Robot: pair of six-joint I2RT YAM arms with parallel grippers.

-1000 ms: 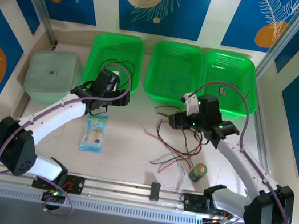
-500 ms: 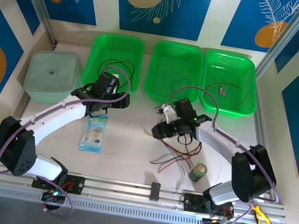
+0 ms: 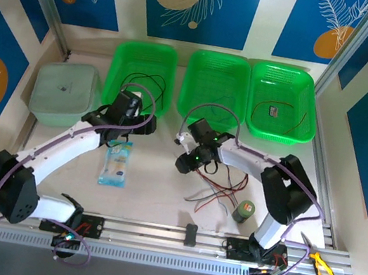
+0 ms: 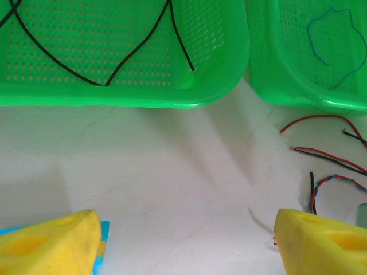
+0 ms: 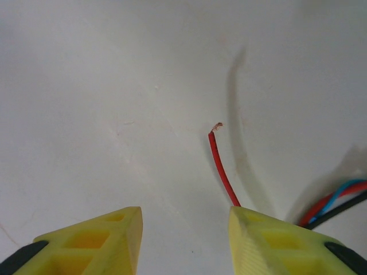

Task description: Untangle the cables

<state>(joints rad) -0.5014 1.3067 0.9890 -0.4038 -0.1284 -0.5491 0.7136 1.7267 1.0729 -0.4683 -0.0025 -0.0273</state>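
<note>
The step in hand looks like singling one strand out of the tangle. The left gripper (image 4: 183,240) is best kept clear, near the rim of the left basket (image 3: 121,62), where a black cable (image 3: 140,80) already lies. The loose cables (image 3: 221,189) sprawl on the surface (image 3: 154,182) at 4 o'clock from the right gripper (image 3: 185,162). In its wrist view I would shift that gripper toward 1 o'clock, so the bare-tipped red cable (image 5: 219,167) sits squarely between the jaws. Then pinch near the free end and draw it out slowly, watching for snags.

The left jaws are spread wide over bare surface and hold nothing. The right jaws are parted and empty. The red strand runs under the inner edge of one finger; I cannot tell if it touches.
</note>
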